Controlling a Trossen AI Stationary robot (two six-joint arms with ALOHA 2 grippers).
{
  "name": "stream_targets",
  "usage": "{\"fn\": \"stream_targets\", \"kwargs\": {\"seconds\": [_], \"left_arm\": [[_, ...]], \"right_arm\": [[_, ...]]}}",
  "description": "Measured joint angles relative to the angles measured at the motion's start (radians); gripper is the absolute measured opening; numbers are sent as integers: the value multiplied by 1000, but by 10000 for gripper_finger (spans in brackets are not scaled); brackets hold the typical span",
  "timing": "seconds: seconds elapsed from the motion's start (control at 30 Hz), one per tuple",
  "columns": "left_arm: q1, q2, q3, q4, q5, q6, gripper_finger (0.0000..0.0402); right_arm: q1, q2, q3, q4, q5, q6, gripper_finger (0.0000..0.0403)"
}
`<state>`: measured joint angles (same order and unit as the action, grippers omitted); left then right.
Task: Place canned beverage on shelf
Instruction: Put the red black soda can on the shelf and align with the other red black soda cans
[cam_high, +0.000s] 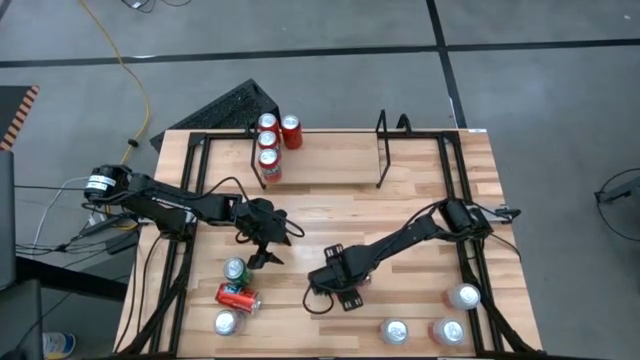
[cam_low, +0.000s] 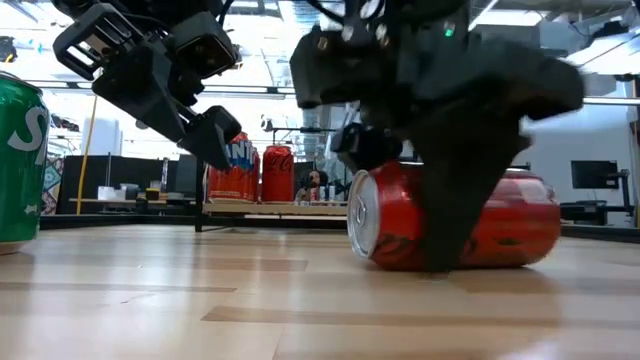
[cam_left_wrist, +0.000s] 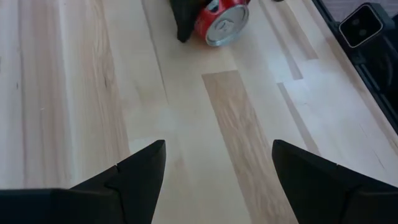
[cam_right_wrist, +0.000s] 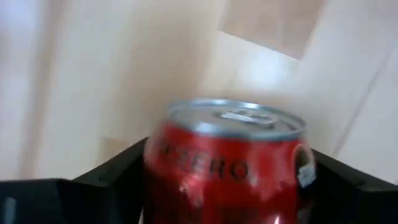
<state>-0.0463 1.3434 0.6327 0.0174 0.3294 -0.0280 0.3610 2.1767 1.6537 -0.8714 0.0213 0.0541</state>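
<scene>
Red can (cam_right_wrist: 233, 168) between right end effector (cam_right_wrist: 230, 186) fingers

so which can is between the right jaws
The red can lying on its side mid-table, straddled by the right gripper. The other cans sit apart: some on the shelf, others along the table's front edge.

Even overhead light falls on my table (cam_high: 330, 215), and my arms cast only faint soft shadows on the pale wood. From table height, bright windows behind turn my grippers into dark silhouettes, and the nearest boards go soft. A sheen runs along the fallen red can (cam_low: 455, 230). My right wrist picture is smeared, the can's lettering blurred; my left wrist picture stays crisp.
</scene>
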Motion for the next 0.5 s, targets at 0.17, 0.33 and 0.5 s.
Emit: {"fn": "stream_targets", "kwargs": {"seconds": [0.17,0.33,0.5], "left_arm": [[0,0,0,-2,-5,-23,277],[0,0,0,-7,-3,-41,277],[0,-17,0,-39,6,-44,277]], "right_arm": [[-19,1,0,49,10,61,271],[-41,-16,2,158,72,89,271],[-58,-41,2,225,159,95,271]]}}
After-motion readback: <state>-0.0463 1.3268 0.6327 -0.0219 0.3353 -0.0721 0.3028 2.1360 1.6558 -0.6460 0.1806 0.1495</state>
